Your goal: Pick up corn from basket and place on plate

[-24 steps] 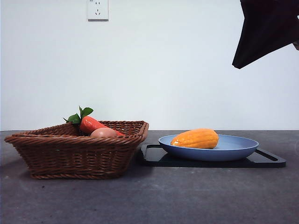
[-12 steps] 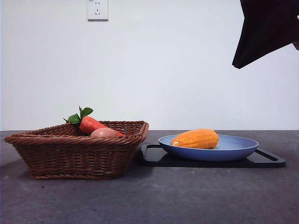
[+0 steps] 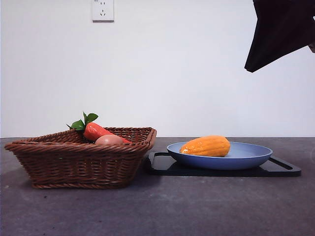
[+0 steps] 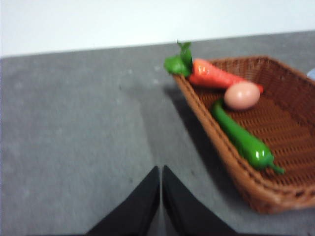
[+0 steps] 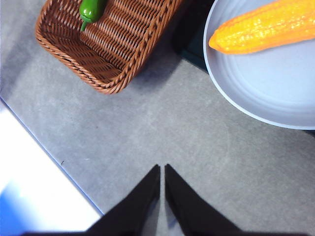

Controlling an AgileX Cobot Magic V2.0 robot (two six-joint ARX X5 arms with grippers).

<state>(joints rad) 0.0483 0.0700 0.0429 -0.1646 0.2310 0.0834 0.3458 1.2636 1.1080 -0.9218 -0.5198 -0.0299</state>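
In the front view the corn (image 3: 205, 146) lies on its side on the blue plate (image 3: 248, 158), toward the plate's end nearer the basket (image 3: 81, 160). The plate sits on a flat black tray (image 3: 283, 168), and the tray stands just beside the basket on the dark grey table (image 3: 157, 211). A carrot (image 3: 96, 131) with green leaves and a pinkish-tan egg (image 3: 109, 139) show above the basket's braided rim. A white socket (image 3: 103, 10) is on the wall. A big dark arm (image 3: 283, 29) enters at the top corner above the plate side, raised well clear of the table; this view alone does not show which arm it is. In the left wrist view the left gripper (image 4: 161, 172) hangs over bare table just beside the basket (image 4: 256, 189), tilted so that it looks across the table toward the wall; its two black jaws lie pressed together with nothing between them. Inside the basket lie the carrot (image 4: 216, 76), the egg (image 4: 241, 95) and a green pepper (image 4: 241, 137), the egg resting between the other two. In the right wrist view the right gripper (image 5: 162, 169) points down at bare table, with the basket (image 5: 106, 44) and the plate (image 5: 261, 93) both near but apart from it; its jaws are also closed tight on nothing. The corn (image 5: 263, 27) rests on the plate, tapered end toward the basket, and the pepper's (image 5: 91, 10) tip shows in the basket.
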